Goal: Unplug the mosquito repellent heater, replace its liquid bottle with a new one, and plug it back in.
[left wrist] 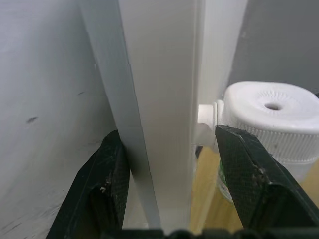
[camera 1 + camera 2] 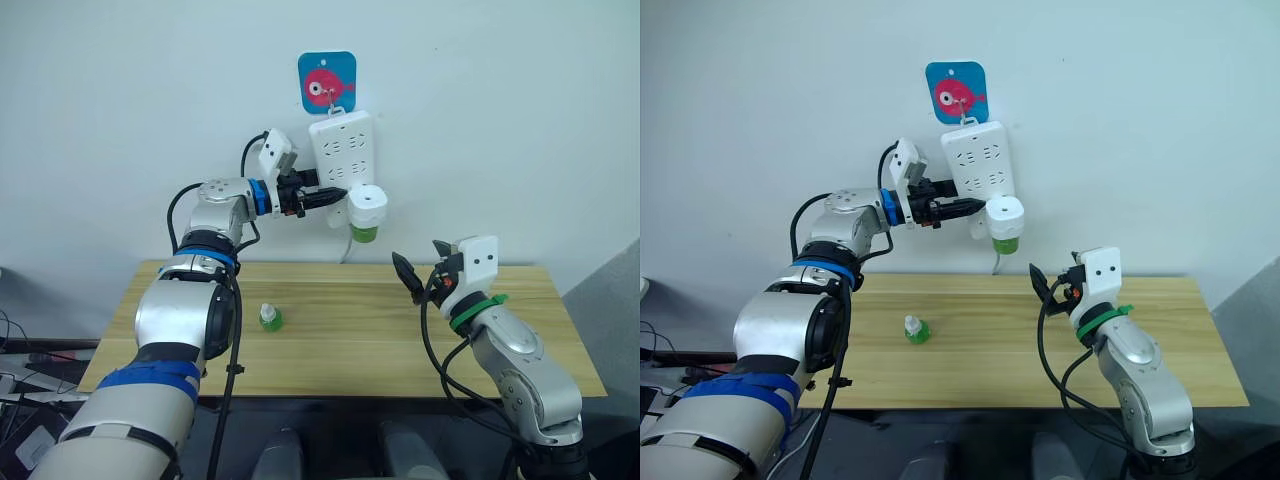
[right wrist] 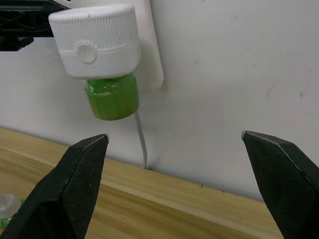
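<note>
Left claw (image 1: pixel 169 184) straddles the power strip's (image 2: pixel 341 150) edge beside the heater (image 2: pixel 367 204).

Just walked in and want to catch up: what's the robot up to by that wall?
The left gripper is raised to the white power strip on the wall, its open fingers straddling the strip's lower edge beside the mosquito repellent heater. The heater is plugged in, with a green bottle screwed in underneath. The right gripper hangs open over the wooden table, holding nothing. A second small green bottle stands on the table.
</note>
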Controlling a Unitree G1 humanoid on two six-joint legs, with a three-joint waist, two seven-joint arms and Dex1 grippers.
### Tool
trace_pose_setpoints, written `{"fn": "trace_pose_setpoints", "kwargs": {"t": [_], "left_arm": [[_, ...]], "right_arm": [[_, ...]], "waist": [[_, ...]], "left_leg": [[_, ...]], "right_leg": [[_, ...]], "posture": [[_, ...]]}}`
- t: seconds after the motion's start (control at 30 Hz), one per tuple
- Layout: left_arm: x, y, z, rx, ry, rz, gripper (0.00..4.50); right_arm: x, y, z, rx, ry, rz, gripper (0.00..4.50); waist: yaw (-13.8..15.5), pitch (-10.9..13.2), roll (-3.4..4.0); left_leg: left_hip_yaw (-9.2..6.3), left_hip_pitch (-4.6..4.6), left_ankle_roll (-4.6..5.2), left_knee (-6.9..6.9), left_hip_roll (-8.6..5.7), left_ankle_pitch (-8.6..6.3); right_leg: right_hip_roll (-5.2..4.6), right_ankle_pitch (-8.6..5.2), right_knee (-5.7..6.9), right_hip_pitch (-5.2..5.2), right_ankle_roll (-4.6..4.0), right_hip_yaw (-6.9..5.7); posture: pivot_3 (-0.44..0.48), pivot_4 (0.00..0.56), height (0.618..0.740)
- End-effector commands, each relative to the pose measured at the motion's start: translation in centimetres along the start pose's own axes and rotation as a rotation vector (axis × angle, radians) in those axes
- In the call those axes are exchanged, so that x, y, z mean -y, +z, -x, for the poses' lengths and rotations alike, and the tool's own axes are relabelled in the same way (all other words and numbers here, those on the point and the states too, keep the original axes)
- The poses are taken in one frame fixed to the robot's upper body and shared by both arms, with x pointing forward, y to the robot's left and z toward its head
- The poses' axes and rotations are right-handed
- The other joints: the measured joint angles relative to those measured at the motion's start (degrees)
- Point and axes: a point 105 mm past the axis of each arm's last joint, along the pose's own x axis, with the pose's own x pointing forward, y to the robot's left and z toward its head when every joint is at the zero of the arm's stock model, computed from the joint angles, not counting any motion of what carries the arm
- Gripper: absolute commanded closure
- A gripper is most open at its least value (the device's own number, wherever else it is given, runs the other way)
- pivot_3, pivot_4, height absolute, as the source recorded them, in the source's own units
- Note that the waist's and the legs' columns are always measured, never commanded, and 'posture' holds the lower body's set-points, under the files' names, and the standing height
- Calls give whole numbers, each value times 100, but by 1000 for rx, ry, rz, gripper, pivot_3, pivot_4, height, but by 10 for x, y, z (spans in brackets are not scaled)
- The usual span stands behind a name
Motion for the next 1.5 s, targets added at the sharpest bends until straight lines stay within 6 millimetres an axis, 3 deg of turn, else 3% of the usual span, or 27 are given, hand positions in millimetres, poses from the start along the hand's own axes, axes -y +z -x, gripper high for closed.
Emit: {"fn": "trace_pose_setpoints", "kwargs": {"t": [0.03,0.13,0.23,0.47,0.67,0.87,1.23,1.5], "left_arm": [[6,24,-7,59,-57,-42,1729],[8,26,-9,76,-65,-39,2302],[8,28,-9,87,-74,-25,3154],[6,30,-8,90,-61,-15,3171],[8,29,-14,84,-62,-12,3171],[9,28,-15,77,-65,-23,3171],[6,27,-12,74,-46,-34,3171],[2,26,-7,67,-25,-40,3171]], "right_arm": [[-2,15,1,55,14,-1,0],[-3,15,1,57,9,-16,0],[-3,17,2,62,2,-38,0],[-7,28,2,69,3,-68,0],[-26,51,-20,57,9,-87,0],[-31,64,-41,54,-28,-94,0],[-44,69,-63,41,0,-86,0],[-53,67,-64,30,41,-103,0]], "waist": [[-3,26,3],[-3,36,2],[-3,54,0],[-5,59,3],[0,68,5],[-3,69,5],[-98,72,8],[-127,75,9]], "left_leg": [[0,-1,0,0,0,0],[-1,-8,0,0,1,0],[-6,-19,0,2,3,0],[-9,-61,0,9,3,0],[-16,-64,0,12,5,1],[-18,-72,0,13,3,1],[-16,-67,2,19,3,3],[-17,-65,3,19,4,4]], "right_leg": [[0,0,0,-1,0,0],[0,0,-1,-6,0,0],[-1,0,-1,-15,1,-1],[-4,0,4,-54,1,0],[-5,0,15,-59,1,-3],[-20,0,7,-59,1,2],[-11,-1,49,-72,1,4],[-8,-1,67,-79,2,5]], "posture": [[-146,171,740],[-146,171,740],[-151,179,740],[-154,184,740],[-168,190,740],[-168,190,740],[-140,192,740],[-131,194,740]]}}
